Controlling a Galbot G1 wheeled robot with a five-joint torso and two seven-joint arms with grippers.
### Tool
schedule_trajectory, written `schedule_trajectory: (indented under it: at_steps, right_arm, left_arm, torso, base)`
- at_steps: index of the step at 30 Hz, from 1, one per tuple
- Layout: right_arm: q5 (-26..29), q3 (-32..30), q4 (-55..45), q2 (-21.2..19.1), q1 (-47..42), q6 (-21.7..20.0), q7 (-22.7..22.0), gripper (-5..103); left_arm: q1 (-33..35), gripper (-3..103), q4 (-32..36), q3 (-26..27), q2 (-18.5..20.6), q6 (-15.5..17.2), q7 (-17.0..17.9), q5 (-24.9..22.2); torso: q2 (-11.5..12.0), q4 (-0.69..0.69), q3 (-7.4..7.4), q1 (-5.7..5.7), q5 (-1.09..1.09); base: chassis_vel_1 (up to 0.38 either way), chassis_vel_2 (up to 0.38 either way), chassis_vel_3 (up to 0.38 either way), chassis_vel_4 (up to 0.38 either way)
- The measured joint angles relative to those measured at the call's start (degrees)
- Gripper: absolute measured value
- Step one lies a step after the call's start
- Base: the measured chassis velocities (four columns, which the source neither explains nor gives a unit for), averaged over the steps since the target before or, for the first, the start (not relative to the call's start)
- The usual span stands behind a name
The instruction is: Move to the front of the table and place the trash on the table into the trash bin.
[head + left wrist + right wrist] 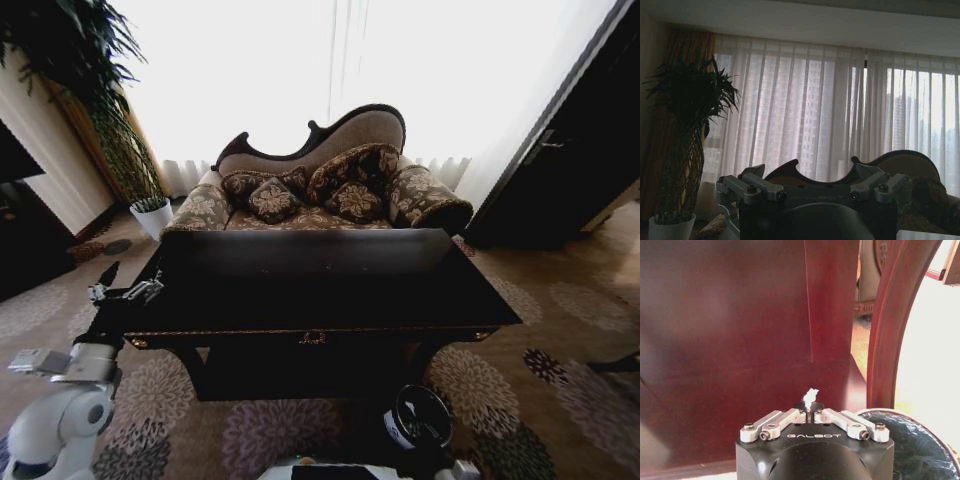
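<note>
Paper [811, 396], a small white wad, sits pinched between the closed fingers of the right gripper [810, 412] low in front of the table [300, 300], just beside the bin [920, 450]. Left gripper [125, 292] hovers at the table's left end; its fingers are spread wide open.

Head camera looks down over the table [320, 300] toward the sofa [320, 190], which the left wrist camera also faces.
</note>
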State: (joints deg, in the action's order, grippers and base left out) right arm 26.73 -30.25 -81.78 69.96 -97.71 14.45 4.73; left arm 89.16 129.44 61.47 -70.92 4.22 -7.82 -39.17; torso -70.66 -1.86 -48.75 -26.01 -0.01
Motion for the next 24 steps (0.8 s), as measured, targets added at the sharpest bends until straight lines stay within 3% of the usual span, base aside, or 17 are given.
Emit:
schedule_trajectory:
  at_steps: [12,20,24]
  right_arm:
    - [1.2,4.68,16.71,-8.64,12.47,-1.44,-0.13,2]
    - [0.99,8.2,27.02,-8.71,18.08,-1.77,-0.05,2]
    - [0.88,9.64,35.3,-8.13,22.0,1.47,1.12,2]
  left_arm:
    - [2.41,100,1.67,3.35,-0.93,0.31,0.05,0.28]
    - [3.65,100,2.47,5.97,0.13,0.63,0.06,-0.67]
    - [4.68,100,3.12,7.02,0.26,0.65,0.08,-0.99]
  torso:
    - [0.0,0.0,0.0,0.0,0.0]
    - [0.0,0.0,0.0,0.0,0.01]
    - [0.0,0.0,0.0,0.0,0.0]
  base:
    - [0.0,0.0,0.0,0.0]
    - [0.0,0.0,0.0,0.0]
    - [0.0,0.0,0.0,0.0]
